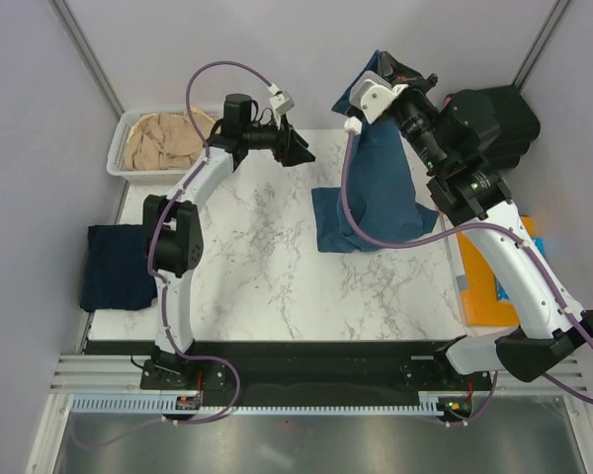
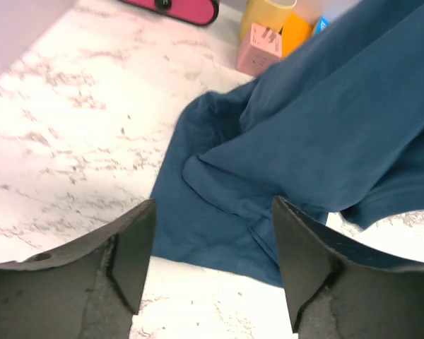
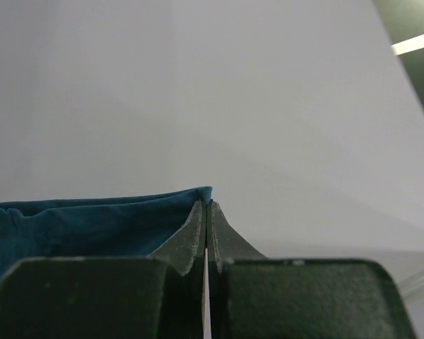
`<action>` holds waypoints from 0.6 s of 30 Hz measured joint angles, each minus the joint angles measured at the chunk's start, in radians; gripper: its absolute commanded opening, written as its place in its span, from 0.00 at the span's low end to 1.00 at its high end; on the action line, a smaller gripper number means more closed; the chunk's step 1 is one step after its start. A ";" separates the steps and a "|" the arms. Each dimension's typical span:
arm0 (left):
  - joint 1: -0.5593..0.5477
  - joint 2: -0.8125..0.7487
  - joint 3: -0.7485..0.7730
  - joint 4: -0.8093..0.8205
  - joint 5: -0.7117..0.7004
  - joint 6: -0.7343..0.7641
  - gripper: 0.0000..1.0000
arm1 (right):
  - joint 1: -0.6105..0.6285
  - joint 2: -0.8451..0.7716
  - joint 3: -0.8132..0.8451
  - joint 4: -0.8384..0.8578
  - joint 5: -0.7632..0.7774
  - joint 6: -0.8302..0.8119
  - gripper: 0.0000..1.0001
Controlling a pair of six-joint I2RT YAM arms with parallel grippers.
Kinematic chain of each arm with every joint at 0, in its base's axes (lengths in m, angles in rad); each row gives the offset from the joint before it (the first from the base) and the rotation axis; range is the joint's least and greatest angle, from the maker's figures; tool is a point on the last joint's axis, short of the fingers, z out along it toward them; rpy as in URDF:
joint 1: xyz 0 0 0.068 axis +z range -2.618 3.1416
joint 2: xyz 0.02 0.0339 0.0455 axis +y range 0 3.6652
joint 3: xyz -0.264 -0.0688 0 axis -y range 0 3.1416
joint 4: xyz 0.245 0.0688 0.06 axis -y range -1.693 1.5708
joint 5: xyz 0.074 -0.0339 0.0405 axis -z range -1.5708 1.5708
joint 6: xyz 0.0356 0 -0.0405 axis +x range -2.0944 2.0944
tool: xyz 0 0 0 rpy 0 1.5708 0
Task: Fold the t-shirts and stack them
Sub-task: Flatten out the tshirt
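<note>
The teal-blue t-shirt (image 1: pixel 381 188) hangs from my raised right gripper (image 1: pixel 390 67), and its lower part is bunched on the marble table (image 1: pixel 257 267). In the right wrist view the right gripper (image 3: pixel 208 205) is shut on the shirt's top edge (image 3: pixel 78 226). My left gripper (image 1: pixel 296 148) hovers open to the left of the hanging cloth. In the left wrist view it (image 2: pixel 212 263) is above the shirt's lower hem (image 2: pixel 219 212), with nothing between its fingers. A folded dark navy t-shirt (image 1: pixel 119 267) lies at the table's left edge. A beige t-shirt (image 1: pixel 163 140) is crumpled in the basket.
The white slotted basket (image 1: pixel 119 148) stands at the back left corner. An orange flat item (image 1: pixel 494 281) lies along the right edge. A pink box (image 2: pixel 260 49), a yellow cup (image 2: pixel 268 14) and a pink object (image 2: pixel 177 7) sit behind the shirt. Grey walls enclose the table.
</note>
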 measured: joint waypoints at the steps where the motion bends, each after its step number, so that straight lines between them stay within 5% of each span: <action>1: -0.004 -0.023 -0.005 -0.011 -0.014 0.021 0.65 | 0.000 -0.004 -0.005 -0.028 0.002 0.019 0.00; 8: 0.007 -0.092 -0.017 -0.066 -0.100 0.090 0.57 | -0.002 -0.030 -0.005 -0.109 0.272 0.019 0.00; 18: 0.066 -0.094 -0.064 -0.125 -0.127 0.137 0.58 | -0.060 -0.038 -0.035 0.277 0.669 -0.397 0.00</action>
